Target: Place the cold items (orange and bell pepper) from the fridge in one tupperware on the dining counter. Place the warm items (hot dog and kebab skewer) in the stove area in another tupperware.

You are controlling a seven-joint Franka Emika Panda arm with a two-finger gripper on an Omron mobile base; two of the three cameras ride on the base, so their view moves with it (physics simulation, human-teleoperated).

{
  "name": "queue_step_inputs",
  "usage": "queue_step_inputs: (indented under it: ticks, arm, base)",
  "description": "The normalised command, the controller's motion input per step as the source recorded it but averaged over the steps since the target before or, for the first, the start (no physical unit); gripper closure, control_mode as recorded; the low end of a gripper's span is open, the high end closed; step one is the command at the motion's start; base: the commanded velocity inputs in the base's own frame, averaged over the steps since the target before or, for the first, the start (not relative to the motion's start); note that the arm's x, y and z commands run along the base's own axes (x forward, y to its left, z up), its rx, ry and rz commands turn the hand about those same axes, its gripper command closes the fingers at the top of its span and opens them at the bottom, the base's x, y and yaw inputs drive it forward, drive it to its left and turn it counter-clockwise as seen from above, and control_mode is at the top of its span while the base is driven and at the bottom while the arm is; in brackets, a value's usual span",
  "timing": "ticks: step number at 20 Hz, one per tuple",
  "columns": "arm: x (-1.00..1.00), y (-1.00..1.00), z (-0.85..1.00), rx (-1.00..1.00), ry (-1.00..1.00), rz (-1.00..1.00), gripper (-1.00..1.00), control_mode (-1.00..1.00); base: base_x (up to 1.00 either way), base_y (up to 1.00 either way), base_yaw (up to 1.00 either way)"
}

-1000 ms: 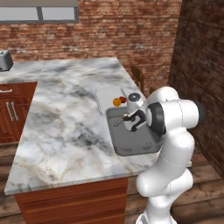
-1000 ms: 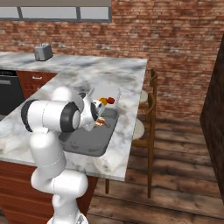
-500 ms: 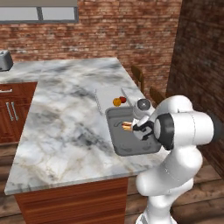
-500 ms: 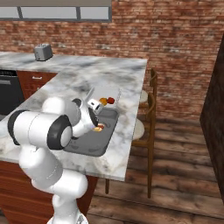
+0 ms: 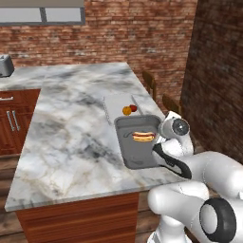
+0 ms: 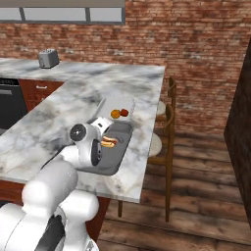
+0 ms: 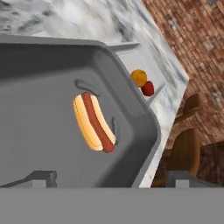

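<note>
Hand view, hot dog (image 7: 94, 121): laid flat on the floor of the grey tupperware (image 7: 39, 65), touched by nothing, apparently set there as the first warm item.
Long axis: run along the tub's floor, sausage side up, neither end aimed toward the orange (image 7: 139, 78).
Gripper (image 7: 109, 180): fingers spread wide, nothing pinched.
Left base view, second tupperware (image 5: 114, 100): orange and bell pepper (image 5: 134, 108) kept together, just beside the grey tub.

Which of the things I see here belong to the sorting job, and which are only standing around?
Belong to the job:
- hot dog, lying in the grey container
- orange and bell pepper, in the clear container
- gripper, open above the hot dog

Only standing around:
- toaster
- chairs
</note>
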Motion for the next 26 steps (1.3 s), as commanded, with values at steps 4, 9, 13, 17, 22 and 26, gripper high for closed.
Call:
queue_step_inputs:
  ticks: [4, 9, 13, 17, 22, 26]
  arm:
    - [-0.52, -0.22, 1.0, 0.09, -0.06, 0.02, -1.0, -1.0]
    - [-0.82, -0.03, 0.98, 0.2, -0.06, -0.01, -1.0, -1.0]
    - [-1.0, 0.0, 0.51, -0.04, 0.29, -0.08, -1.0, -1.0]
    - [-1.0, 0.0, 0.01, -0.16, 0.47, -0.14, -1.0, -1.0]
    - [-0.96, 0.0, -0.2, -0.07, 0.34, -0.11, -1.0, -1.0]
    - [-0.65, 0.0, -0.29, 0.0, 0.15, -0.03, -1.0, -1.0]
  base:
    - [0.0, 0.0, 0.0]
    - [0.0, 0.0, 0.0]
    - [0.0, 0.0, 0.0]
    - [0.0, 0.0, 0.0]
    - [0.0, 0.0, 0.0]
    - [0.0, 0.0, 0.0]
